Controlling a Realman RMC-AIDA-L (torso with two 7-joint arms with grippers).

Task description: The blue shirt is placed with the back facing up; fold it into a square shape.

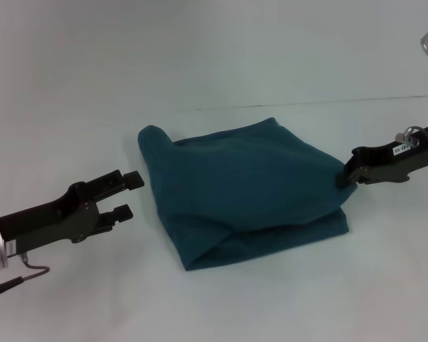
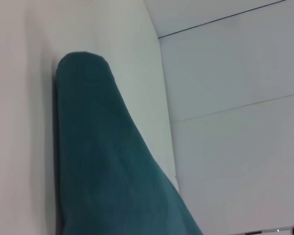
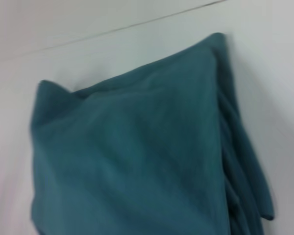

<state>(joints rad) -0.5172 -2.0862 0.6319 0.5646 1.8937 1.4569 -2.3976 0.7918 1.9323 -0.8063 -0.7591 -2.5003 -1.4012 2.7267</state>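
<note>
The right hand (image 1: 342, 175) grips the blue shirt (image 1: 242, 189) at its near corner, while the open left hand (image 1: 130, 194) waits just beside the opposite edge.

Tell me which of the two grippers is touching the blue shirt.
The right gripper: its tip meets the blue shirt's right-hand edge. The left gripper is open, apart from the shirt, above the white table.

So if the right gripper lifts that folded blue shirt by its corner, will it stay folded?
Probably not: the blue shirt looks soft and limp, its layers loose and sagging. Lifted by the right gripper, it would likely droop and unfold.
</note>
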